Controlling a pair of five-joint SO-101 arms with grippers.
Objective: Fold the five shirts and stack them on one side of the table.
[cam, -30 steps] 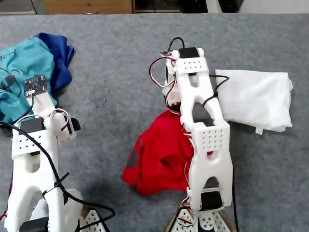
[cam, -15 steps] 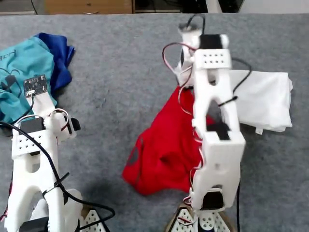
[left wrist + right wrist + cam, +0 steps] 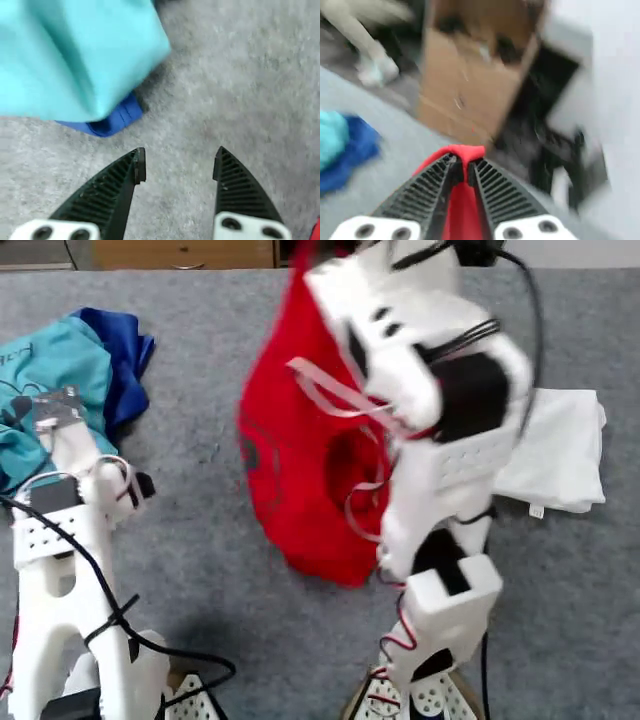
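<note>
The red shirt [image 3: 300,470] hangs in the air over the table's middle, held high by the right arm. My right gripper [image 3: 461,167] is shut on the red shirt [image 3: 462,210], whose edge pokes out between the fingers. A folded white shirt [image 3: 560,455] lies at the table's right side. A teal shirt [image 3: 45,370] lies crumpled over a blue shirt [image 3: 120,350] at the back left. My left gripper [image 3: 179,167] stands open just above the grey table, close to the teal shirt [image 3: 75,55] and the blue shirt [image 3: 112,120], holding nothing.
Grey felt [image 3: 200,540] covers the table. Beyond the far edge stand a wooden cabinet [image 3: 180,252] and a cardboard box [image 3: 475,85]. The raised right arm [image 3: 440,400] spans the middle of the high view.
The right arm has lifted the red shirt off the table and swung it up and toward the far side. The left arm has shifted slightly left.
</note>
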